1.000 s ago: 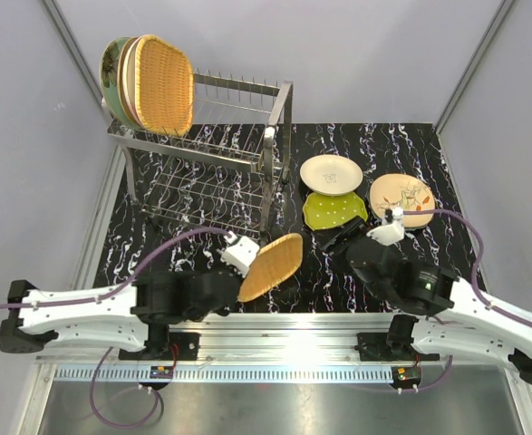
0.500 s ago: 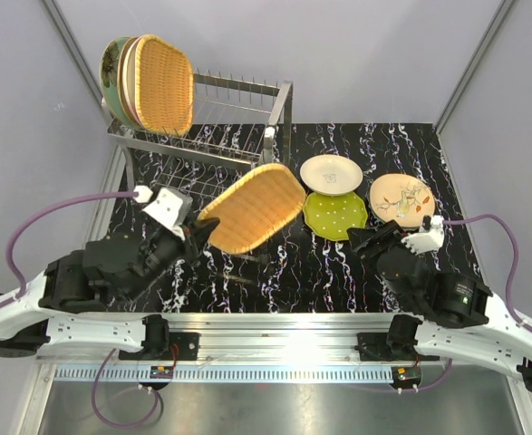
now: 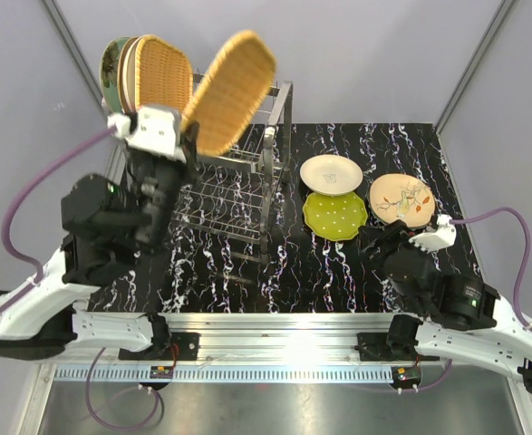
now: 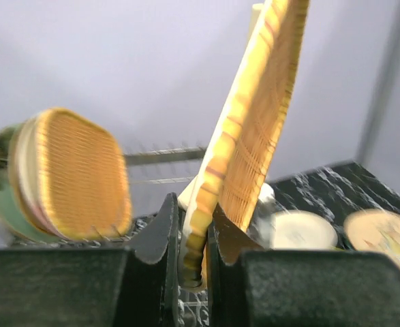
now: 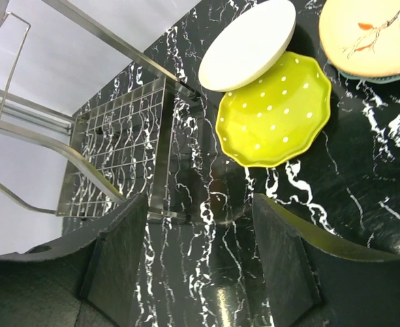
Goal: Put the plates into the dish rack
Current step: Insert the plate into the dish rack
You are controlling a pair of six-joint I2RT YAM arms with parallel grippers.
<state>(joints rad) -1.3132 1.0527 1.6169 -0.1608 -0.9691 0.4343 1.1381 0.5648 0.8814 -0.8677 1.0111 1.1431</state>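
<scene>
Top external view. A black, white-veined worktop (image 3: 429,149) carries a tall two-tier wire dish rack (image 3: 267,186) at its far left. The left arm (image 3: 93,227) is raised beside the rack's near left corner. The right arm (image 3: 447,304) lies low at the near right.

The racked plates (image 3: 143,77) stand on edge, packed together, at the left end of the rack's top tier. A green one is outermost, pale ones sit between, and a wicker one faces right. A second wicker plate (image 3: 231,89) is held in the air above the top tier, just right of the racked group. It is tilted, with its upper edge leaning right; whether it touches the prongs cannot be told.

Three plates lie flat on the worktop to the right of the rack. A beige floral plate (image 3: 401,199) is furthest right, near a lime dotted plate (image 3: 335,216). The near edge of a cream plate (image 3: 331,172) overlaps the lime one's far edge.

Left wrist view: the left jaws are closed on the lower rim of the held wicker plate.

Right wrist view: the right jaws stand wide apart with nothing between them, above bare worktop near the lime dotted plate.
</scene>
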